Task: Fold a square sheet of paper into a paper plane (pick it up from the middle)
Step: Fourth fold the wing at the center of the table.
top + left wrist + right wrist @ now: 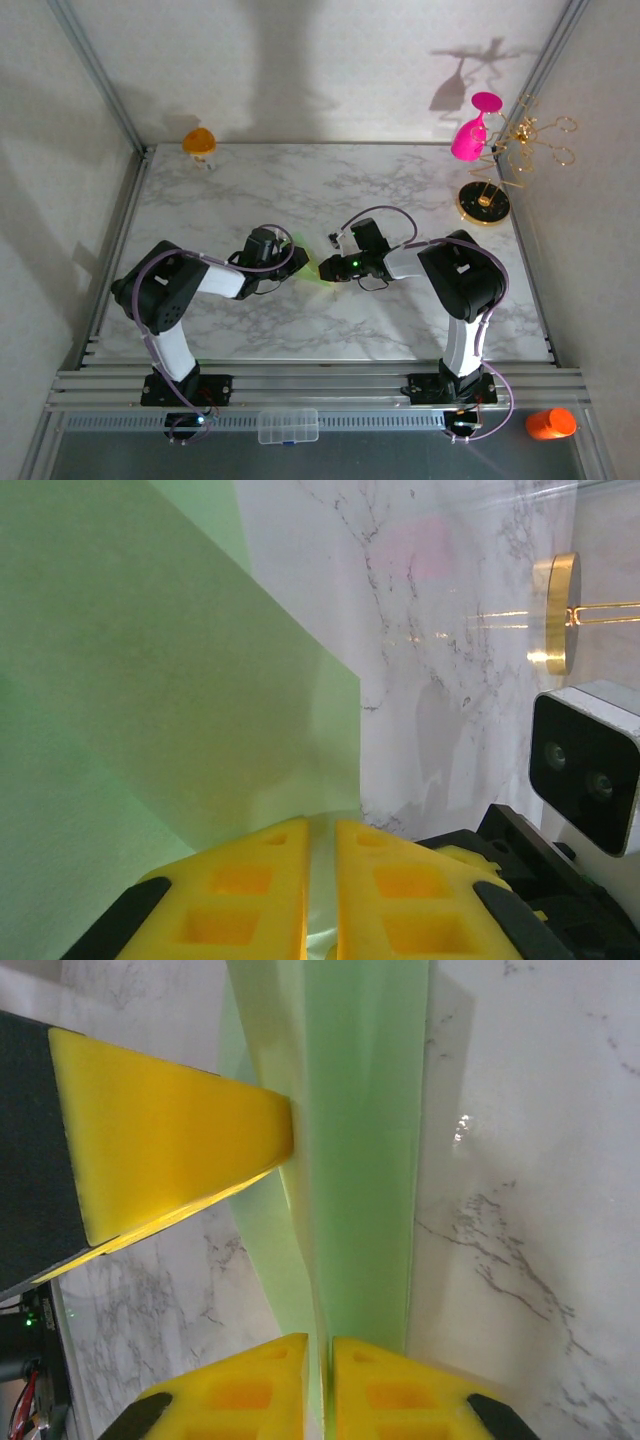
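pale green sheet of paper, partly folded, sits mid-table between both arms; left fingers and right fingers each clamp nearly together on it.

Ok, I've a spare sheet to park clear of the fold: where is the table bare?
Bare marble table runs along the back, from the orange object to the gold stand, and along the near strip between the arm bases. Crowded: the centre, where the left fingers and right fingers pinch the green paper, and the stand's corner with the pink glass.
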